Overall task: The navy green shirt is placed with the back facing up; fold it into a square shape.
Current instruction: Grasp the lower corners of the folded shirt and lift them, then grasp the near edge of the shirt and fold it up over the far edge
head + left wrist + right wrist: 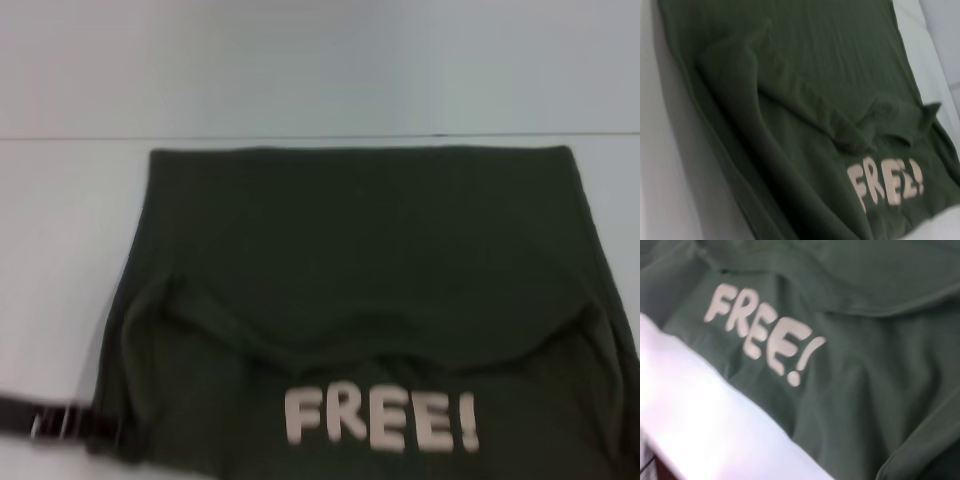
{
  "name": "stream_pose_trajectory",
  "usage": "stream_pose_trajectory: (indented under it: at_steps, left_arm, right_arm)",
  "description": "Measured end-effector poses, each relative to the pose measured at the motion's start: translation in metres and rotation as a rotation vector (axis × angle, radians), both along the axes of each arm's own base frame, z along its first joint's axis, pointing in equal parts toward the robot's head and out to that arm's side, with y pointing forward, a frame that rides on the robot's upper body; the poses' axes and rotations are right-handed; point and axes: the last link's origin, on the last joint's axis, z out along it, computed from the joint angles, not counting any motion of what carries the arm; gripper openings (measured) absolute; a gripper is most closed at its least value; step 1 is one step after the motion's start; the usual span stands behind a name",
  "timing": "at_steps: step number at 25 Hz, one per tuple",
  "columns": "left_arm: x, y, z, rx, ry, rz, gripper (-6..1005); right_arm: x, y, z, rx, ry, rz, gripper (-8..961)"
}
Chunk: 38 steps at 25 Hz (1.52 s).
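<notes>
Dark olive-green cotton shirt [370,250] spread across white table [60,220], lower part folded up (cream "FREE!" lettering [382,420] showing, bottom centre). Gripper fingers: the left ones visible, cannot tell whether open or closed.

Head camera looks down at the shirt [360,260], both wrist cameras close above, all sharing its lettering [380,420]

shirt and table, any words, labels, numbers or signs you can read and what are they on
"FREE!" in cream block letters, on the folded-over near part of the olive green shirt; the lettering also reads in both wrist views.
Nothing else readable: the white table carries no text, and the dark gripper at the shirt's left edge shows no marking.
</notes>
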Motion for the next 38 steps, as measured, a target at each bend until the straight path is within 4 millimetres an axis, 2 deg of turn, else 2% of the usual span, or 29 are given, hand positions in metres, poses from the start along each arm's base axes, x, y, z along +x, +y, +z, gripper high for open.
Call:
stream_pose_trajectory:
  at_steps: [1,2,6,13,17,23,29,34,38]
  left_arm:
    - [-0.001,-0.008,-0.001,-0.048,0.001,0.008,34]
    - [-0.002,-0.014,-0.002,-0.092,0.006,0.015,34]
    - [-0.001,-0.036,-0.002,-0.258,0.016,0.018,34]
    - [0.004,-0.037,-0.005,-0.281,-0.010,-0.013,34]
    - [0.014,-0.026,-0.003,-0.213,-0.078,-0.054,34]
    - [0.028,0.003,0.016,-0.023,-0.192,-0.079,34]
    - [0.024,0.031,0.035,0.245,-0.278,0.024,34]
    - [0.012,0.047,0.038,0.428,-0.302,0.110,34]
    - [0.004,0.059,0.032,0.557,-0.326,0.165,33]
  right_arm:
    - [0.002,-0.012,-0.003,-0.053,0.023,0.007,29]
    - [0.002,-0.012,-0.003,-0.053,0.023,0.007,29]
    - [0.006,-0.032,-0.014,-0.157,0.031,0.020,30]
    - [0.008,-0.037,-0.021,-0.178,0.030,0.029,29]
    - [0.007,-0.028,-0.013,-0.085,0.079,0.001,29]
    - [0.006,-0.007,0.021,0.165,0.211,-0.124,29]
    - [0.006,0.015,0.049,0.440,0.374,-0.184,30]
    - [0.010,0.035,0.056,0.639,0.457,-0.214,30]
    - [0.014,0.051,0.048,0.763,0.459,-0.227,29]
